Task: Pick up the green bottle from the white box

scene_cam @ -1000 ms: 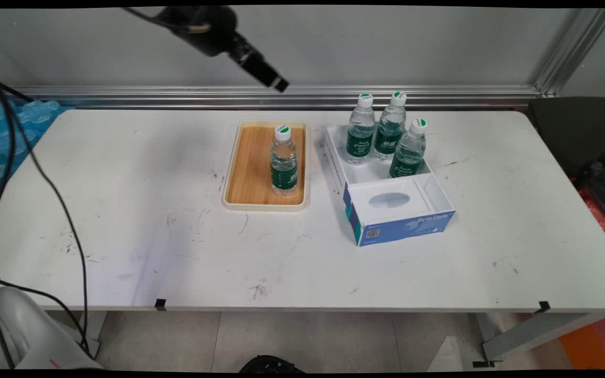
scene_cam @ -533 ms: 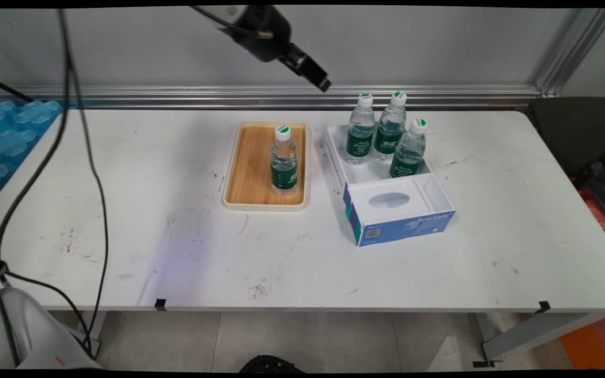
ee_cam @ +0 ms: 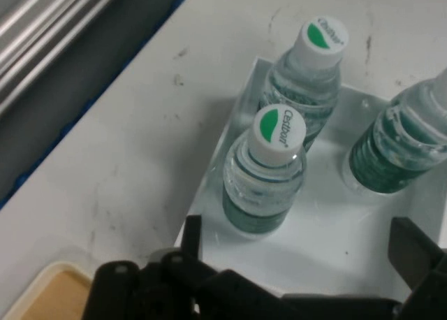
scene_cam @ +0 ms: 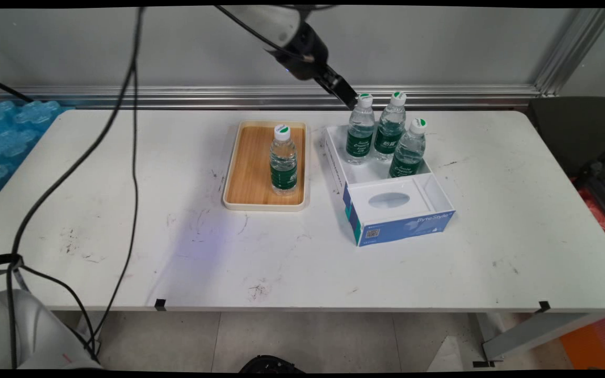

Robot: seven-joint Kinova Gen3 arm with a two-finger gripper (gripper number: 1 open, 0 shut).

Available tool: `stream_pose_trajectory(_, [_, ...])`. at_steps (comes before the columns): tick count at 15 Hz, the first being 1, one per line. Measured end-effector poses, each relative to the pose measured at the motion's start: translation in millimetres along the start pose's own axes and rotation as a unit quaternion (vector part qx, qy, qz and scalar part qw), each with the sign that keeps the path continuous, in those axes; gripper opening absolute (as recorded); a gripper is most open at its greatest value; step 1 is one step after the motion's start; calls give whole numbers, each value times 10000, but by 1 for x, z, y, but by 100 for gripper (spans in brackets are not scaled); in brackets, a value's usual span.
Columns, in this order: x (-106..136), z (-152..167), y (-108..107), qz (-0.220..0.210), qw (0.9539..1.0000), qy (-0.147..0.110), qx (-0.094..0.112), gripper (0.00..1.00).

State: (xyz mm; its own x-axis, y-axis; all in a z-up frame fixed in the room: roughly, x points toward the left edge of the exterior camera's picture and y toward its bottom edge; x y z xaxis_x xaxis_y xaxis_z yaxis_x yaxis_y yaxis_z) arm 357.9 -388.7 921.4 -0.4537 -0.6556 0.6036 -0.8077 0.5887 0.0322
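The black two-finger pincer, fingers spread and empty, hangs just above the nearest clear green-labelled water bottle, upright in the white open-topped box.

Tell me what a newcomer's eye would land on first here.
The gripper hangs, fingers open, just left of the cap of the leftmost of three bottles standing at the far end of a white box, right of the table's middle. Left of the box, a lone bottle stands upright on a wooden tray.
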Motion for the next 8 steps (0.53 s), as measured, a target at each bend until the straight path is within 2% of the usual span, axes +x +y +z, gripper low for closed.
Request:
stream_pose_trajectory(3, [4, 32, 1, 101, 9999, -120, -6, 100])
stream_pose_trajectory(8, [7, 67, -1, 221, 9995, -225, 8, 100])
